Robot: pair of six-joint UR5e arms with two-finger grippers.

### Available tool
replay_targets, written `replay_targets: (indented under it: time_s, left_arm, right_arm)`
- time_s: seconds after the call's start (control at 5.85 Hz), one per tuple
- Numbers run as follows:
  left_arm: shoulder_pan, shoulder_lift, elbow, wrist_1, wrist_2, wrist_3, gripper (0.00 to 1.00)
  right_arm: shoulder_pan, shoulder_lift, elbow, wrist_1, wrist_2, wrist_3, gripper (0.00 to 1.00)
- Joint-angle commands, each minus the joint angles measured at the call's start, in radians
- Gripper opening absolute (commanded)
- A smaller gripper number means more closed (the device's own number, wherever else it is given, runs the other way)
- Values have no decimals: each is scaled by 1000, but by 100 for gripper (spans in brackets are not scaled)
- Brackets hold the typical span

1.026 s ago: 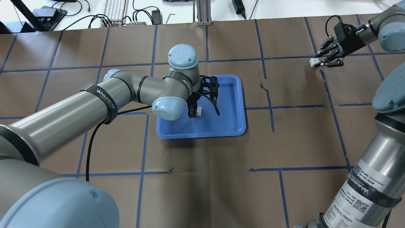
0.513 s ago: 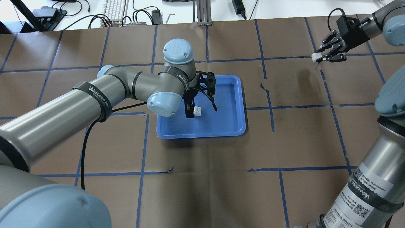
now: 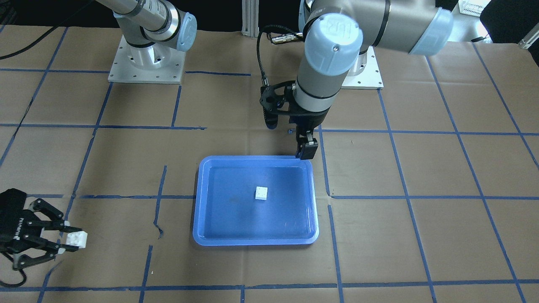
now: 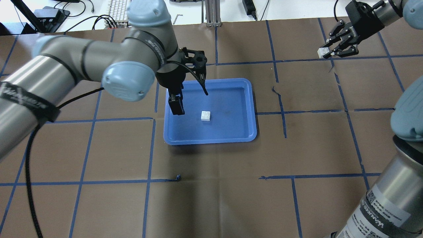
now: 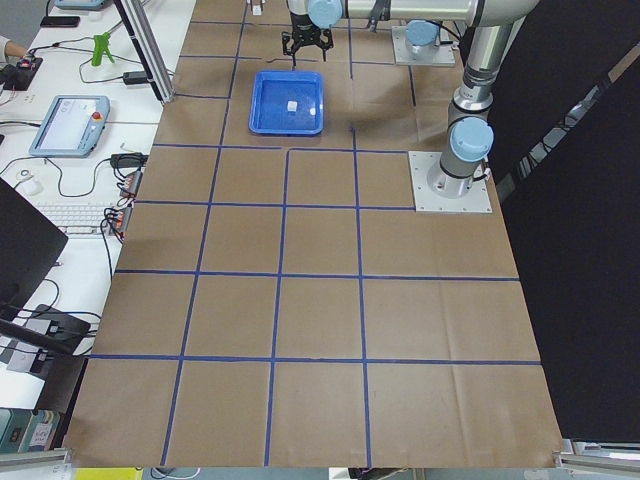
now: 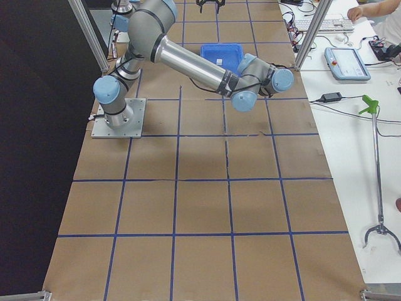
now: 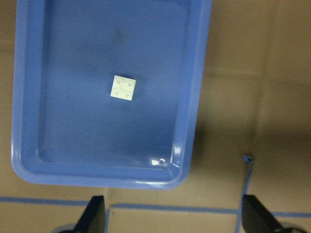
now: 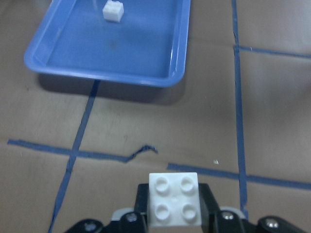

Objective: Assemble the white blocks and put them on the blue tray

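Note:
One white block (image 4: 206, 116) lies studs up on the floor of the blue tray (image 4: 252, 109), also in the front view (image 3: 261, 193) and the left wrist view (image 7: 123, 88). My left gripper (image 4: 190, 97) is open and empty, hanging above the tray's far left part, clear of that block. My right gripper (image 4: 325, 53) is shut on the second white block (image 4: 321, 52), held above the table at the far right, well away from the tray. In the right wrist view this block (image 8: 174, 199) sits studs up between the fingers, with the tray (image 8: 180, 43) ahead.
The table is covered in brown paper with a blue tape grid (image 4: 281, 112). A keyboard (image 4: 119, 10) and cables lie beyond the far edge. An aluminium post (image 4: 211, 13) stands at the far middle. An operator's hand (image 6: 369, 9) shows at the side desk.
My left gripper has risen and drawn back to the left, away from the white block that stays on the tray. My right gripper has risen and moved left with its block.

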Motion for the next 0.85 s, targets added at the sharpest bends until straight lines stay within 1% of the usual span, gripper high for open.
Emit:
replay_targets:
  time_s: [0.0,0.17,0.34,0.51,0.68]
  left_arm:
    - [10,49,73,-126,5,-209,99]
    - [46,60,80,-113,8,-425,99]
    - [101,69,51,-40,11,-658,99]
    - [112,95,56,-11,12,-917,99]
    - [120,117,45,14,12,-1144,99]
  right_arm:
    - [83,-84,157,-79,103,91,24]
    - [130,-115,253,-207,107,161,24]
    - [165,-133,318,-320,108,248,24]
    - [249,-152,457,-576,111,436,23]
    - [299,-152,554,-773,112,562,23]
